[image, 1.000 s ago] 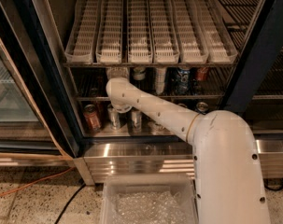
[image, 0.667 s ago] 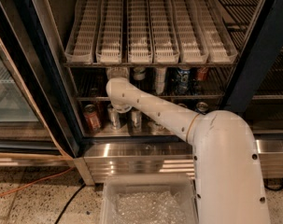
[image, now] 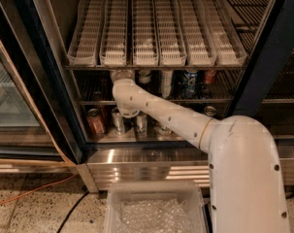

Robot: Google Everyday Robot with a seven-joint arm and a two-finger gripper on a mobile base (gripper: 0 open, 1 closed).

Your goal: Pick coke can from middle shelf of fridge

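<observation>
The fridge (image: 151,164) stands open in front of me. A small red coke can (image: 210,76) stands at the right end of the middle shelf (image: 95,102), next to a blue-and-white can (image: 188,83) and two pale cans. My white arm reaches in from the lower right, and its elbow bends upward at the shelf's left side. The gripper (image: 121,74) is at the left end of the middle shelf, just under the white lanes, well left of the coke can. Its tips are hidden behind the wrist.
A rack of white slotted plastic lanes (image: 156,28) hangs above the middle shelf. An orange-brown can (image: 94,122) and silver cans (image: 118,123) stand on the bottom shelf. A clear plastic bin (image: 156,210) sits below, and the dark door frame (image: 44,72) stands at left.
</observation>
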